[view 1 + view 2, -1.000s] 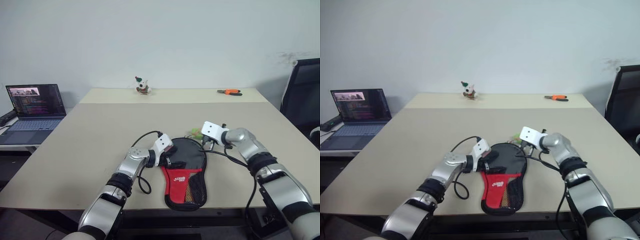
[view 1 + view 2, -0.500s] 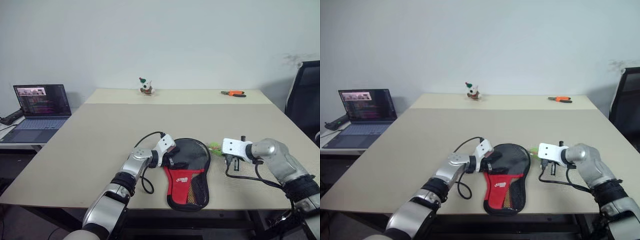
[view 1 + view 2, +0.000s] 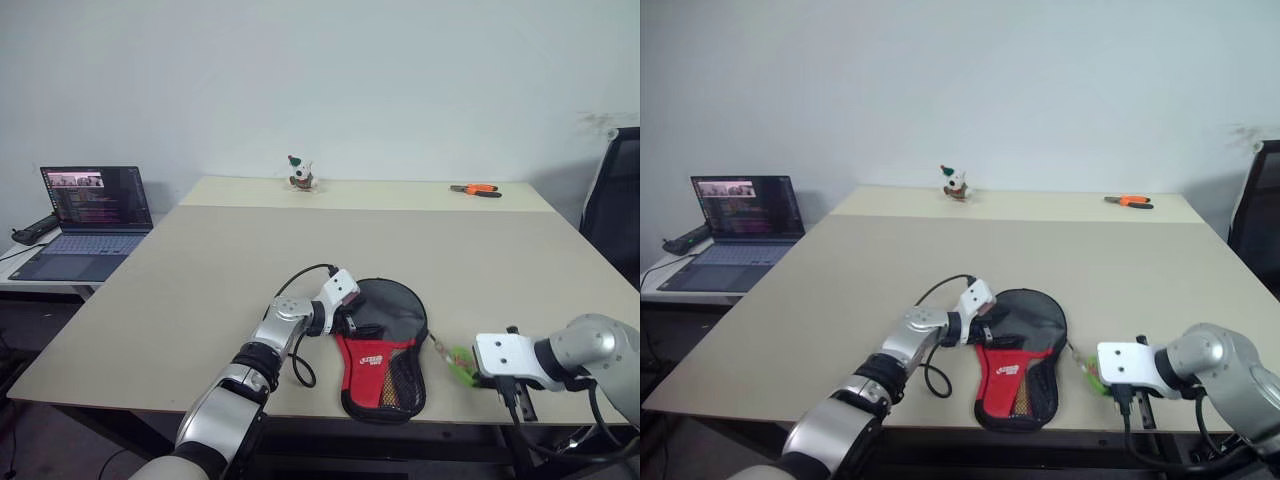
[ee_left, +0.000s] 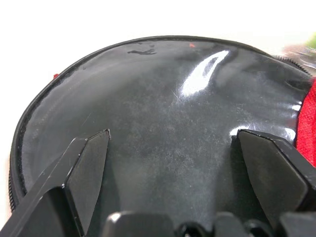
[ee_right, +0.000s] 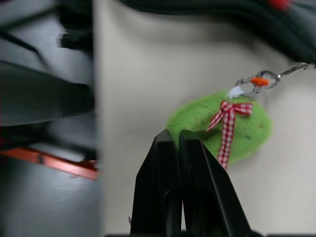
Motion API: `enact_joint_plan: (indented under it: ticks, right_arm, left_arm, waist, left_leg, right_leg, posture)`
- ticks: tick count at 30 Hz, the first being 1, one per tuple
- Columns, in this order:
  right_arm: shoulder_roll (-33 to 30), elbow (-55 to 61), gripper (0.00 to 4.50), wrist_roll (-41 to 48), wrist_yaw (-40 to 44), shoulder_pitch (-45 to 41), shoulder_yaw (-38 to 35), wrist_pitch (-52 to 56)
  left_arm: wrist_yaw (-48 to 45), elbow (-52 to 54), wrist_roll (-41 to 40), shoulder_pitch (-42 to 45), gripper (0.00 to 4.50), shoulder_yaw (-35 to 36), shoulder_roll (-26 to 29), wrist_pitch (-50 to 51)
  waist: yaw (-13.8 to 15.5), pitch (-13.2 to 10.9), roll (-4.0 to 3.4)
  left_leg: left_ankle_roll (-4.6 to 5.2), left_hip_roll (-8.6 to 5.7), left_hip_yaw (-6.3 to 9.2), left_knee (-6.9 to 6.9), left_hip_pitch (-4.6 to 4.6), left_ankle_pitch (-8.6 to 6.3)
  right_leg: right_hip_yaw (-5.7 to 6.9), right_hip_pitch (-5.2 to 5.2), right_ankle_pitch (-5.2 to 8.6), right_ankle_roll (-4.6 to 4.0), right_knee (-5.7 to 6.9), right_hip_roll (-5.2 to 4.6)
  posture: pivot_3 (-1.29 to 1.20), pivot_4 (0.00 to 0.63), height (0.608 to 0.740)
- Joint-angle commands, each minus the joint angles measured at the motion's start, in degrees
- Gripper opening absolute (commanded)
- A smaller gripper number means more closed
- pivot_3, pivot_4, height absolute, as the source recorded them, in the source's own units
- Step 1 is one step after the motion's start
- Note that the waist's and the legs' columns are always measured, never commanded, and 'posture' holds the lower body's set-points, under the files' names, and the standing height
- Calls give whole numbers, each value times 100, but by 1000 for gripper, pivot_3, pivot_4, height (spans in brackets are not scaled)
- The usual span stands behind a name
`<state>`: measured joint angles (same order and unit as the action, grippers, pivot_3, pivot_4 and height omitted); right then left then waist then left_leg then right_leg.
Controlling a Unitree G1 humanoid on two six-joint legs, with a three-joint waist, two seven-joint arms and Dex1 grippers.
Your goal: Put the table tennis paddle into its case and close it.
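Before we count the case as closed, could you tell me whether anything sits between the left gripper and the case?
Nothing visible does: the open left gripper sits right over the black top of the case, its fingers spread above it.

A paddle-shaped zip-up fabric case [image 3: 385, 350] lies on the wide rectangular table [image 3: 200, 270], low and centre in the head views, near the front edge. The left gripper [image 3: 345, 318] sits at the case's upper left edge. Just right of the case lies a small fuzzy charm with a checked ribbon [image 3: 461, 362], and the right gripper [image 5: 180, 140] is over it, lower right. At the table's far edge stand a small toy figure [image 3: 301, 174], upper centre, and pliers [image 3: 474, 189], upper right. A laptop [image 3: 88, 215] sits on a side desk, left of frame.
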<state>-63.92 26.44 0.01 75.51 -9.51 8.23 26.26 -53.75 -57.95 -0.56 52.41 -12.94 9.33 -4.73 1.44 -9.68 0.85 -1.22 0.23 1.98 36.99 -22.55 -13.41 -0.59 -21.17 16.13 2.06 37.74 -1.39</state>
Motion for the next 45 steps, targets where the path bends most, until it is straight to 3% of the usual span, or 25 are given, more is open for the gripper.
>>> enact_joint_plan:
  ticks: [1, 12, 19, 23, 30, 35, 45]
  right_arm:
    - [-314, 744, 26, 654, 406, 399, -318, 265]
    - [-644, 2280, 26, 1602, 264, 1570, -458, 814]
    - [-75, 1930, 26, 2120, -477, 405, -556, 1668]
    - [104, 1437, 917, 2314, -681, -126, -558, 1969]
    - [730, 60, 3257, 1710, -1775, -554, -377, 1907]
    - [952, -809, 3257, 1259, -2089, -687, -116, 1486]
    - [613, -1283, 3257, 1058, -1573, -335, 277, 1218]
  left_arm:
    - [190, -424, 412, -99, 4500, -210, -83, 59]
    - [273, -618, 545, 95, 4500, -200, -266, -64]
    - [276, -669, 553, 142, 4500, -175, -310, -112]
    - [261, -678, 555, 144, 4500, -145, -318, -126]
    - [6, -581, 438, 80, 4500, -77, -318, -199]
    - [-401, -417, 361, -8, 4500, -10, -310, -250]
    - [-1087, -216, 243, -21, 4500, 86, -270, -236]
  waist:
    - [4, 2, -2]
    - [4, 4, 19]
    - [7, 9, 22]
    - [31, 12, 28]
    - [30, 15, 31]
    - [0, 17, 26]
    - [-4, 18, 23]
  left_leg:
    - [0, -1, 1, 0, 0, 0]
    - [11, -56, 52, 2, -14, 8]
    - [14, -57, 65, 1, -13, 10]
    - [17, -68, 84, 1, -34, 11]
    - [27, -69, 99, -1, -41, 17]
    - [29, -72, 93, -8, -58, 17]
    - [37, -76, 106, -7, -97, 12]
  right_leg:
    - [-2, -1, -2, 3, -2, -1]
    - [23, 5, -8, 36, -11, -66]
    - [37, 5, -22, 55, -53, -85]
    - [71, 9, -25, 59, -79, -95]
    - [103, 10, -26, 54, -77, -126]
    - [103, 13, -25, 49, -74, -120]
    - [111, -16, -33, 35, -72, -96]
  posture:
    - [0, 150, 740]
    - [0, 150, 740]
    - [0, 150, 740]
    - [0, 150, 740]
    - [0, 150, 740]
    - [0, 150, 740]
    - [0, 150, 740]
